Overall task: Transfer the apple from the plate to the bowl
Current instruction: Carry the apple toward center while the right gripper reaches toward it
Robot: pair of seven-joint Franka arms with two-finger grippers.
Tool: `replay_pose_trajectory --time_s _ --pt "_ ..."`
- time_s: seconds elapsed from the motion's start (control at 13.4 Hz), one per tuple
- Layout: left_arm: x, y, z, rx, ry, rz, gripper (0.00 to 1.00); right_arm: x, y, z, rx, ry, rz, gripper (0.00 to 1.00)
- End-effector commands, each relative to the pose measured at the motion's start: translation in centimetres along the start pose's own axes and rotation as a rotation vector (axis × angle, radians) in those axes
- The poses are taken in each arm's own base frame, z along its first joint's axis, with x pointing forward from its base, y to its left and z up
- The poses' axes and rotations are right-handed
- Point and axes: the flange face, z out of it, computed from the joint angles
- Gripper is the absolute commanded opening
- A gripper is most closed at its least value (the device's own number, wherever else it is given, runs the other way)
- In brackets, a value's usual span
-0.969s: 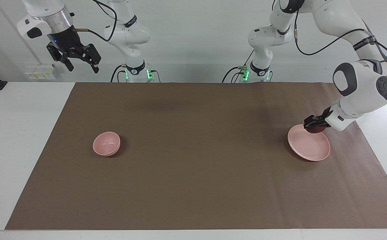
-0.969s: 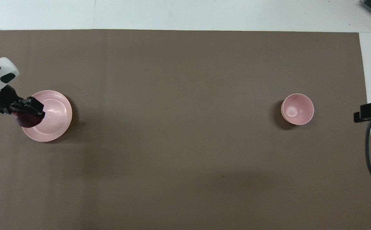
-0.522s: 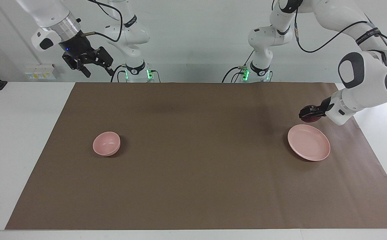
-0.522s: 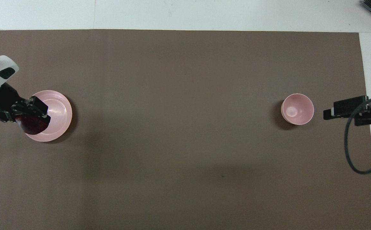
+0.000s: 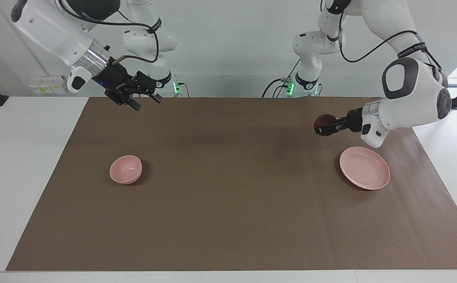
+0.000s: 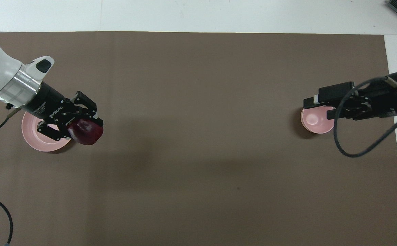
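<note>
My left gripper (image 5: 323, 126) is shut on the dark red apple (image 5: 325, 124) and holds it in the air over the brown mat, just off the plate's edge toward the table's middle. Gripper (image 6: 88, 127) and apple (image 6: 86, 132) also show in the overhead view. The pale pink plate (image 5: 364, 168) lies bare at the left arm's end; the arm partly covers it in the overhead view (image 6: 33, 138). The small pink bowl (image 5: 125, 169) stands empty at the right arm's end. My right gripper (image 5: 146, 101) is open and raised; in the overhead view (image 6: 318, 108) it overlaps the bowl's (image 6: 313, 123) rim.
A brown mat (image 5: 228, 204) covers most of the white table. A black cable (image 6: 355, 150) loops down from the right wrist beside the bowl. Nothing else stands on the mat.
My left gripper has lifted the apple off the plate and carried it toward the table's middle. My right gripper has swung in from the table's end and come over the bowl.
</note>
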Motion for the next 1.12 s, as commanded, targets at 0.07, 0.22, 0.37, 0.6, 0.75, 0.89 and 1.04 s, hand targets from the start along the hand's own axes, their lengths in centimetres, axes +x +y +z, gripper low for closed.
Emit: replay_pose_trajectory --time_s 0.07,0.22,0.37,0.6,0.75,0.89,1.04 --pt "-3.3 4.6 1.0 -0.150 -0.172 -0.135 0.00 1.5 -1.1 2.5 0.214 -0.018 0.045 1.00" --pt "-5.4 7.3 2.6 -0.197 -0.271 -0.119 0.00 1.5 -1.3 3.3 0.316 -0.033 0.079 1.00" --pt "-7.8 10.4 4.0 -0.244 -0.339 -0.132 0.00 1.0 -2.3 4.3 0.390 -0.042 0.090 1.00" --pt "-11.5 15.0 7.0 -0.308 -0.431 -0.190 0.00 -0.7 -3.5 5.4 0.479 -0.054 0.108 1.00" --pt "-14.3 18.4 9.6 -0.371 -0.439 -0.194 0.00 -2.4 -2.7 6.0 0.533 -0.040 0.116 1.00" --pt "-15.9 20.5 11.0 -0.458 -0.464 -0.214 0.00 -4.0 -1.9 6.4 0.565 -0.055 0.124 1.00" --pt "-17.2 22.1 11.9 -0.538 -0.495 -0.237 0.00 -5.2 -0.9 6.4 0.571 -0.077 0.121 1.00"
